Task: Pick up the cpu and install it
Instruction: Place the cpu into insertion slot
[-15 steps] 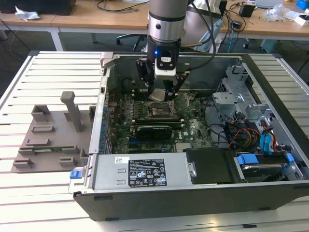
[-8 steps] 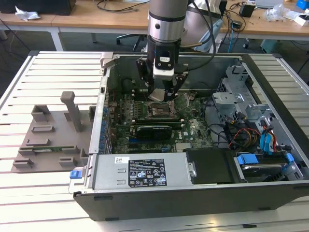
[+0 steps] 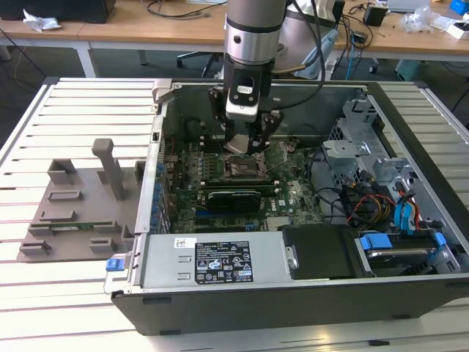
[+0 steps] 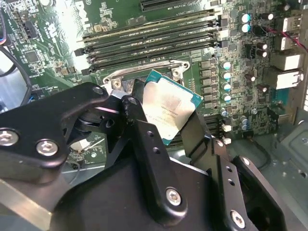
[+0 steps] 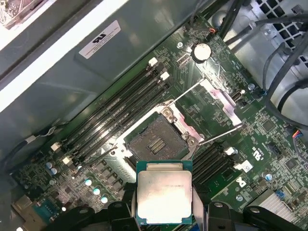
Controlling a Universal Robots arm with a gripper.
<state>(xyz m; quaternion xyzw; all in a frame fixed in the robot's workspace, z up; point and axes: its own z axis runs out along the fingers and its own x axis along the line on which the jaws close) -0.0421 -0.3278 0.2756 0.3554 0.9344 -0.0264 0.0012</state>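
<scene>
My gripper (image 3: 248, 145) is shut on the cpu (image 5: 164, 192), a flat square chip with a silvery top and a green rim. It hangs inside the open computer case, a little above the motherboard. In the second wrist view the cpu (image 4: 165, 110) sits tilted between the black fingers (image 4: 144, 139). Just beyond the chip in the first wrist view lies the open dark socket (image 5: 156, 141), with its metal load plate (image 5: 211, 103) swung back. In the exterior view the socket (image 3: 236, 170) lies directly under the gripper.
Memory slots (image 5: 120, 113) run along both sides of the socket. The case walls (image 3: 410, 125) surround the board, with a drive cage and cables (image 3: 374, 198) at the exterior view's right and a power supply (image 3: 220, 257) in front. A grey fixture (image 3: 80, 198) stands outside the case.
</scene>
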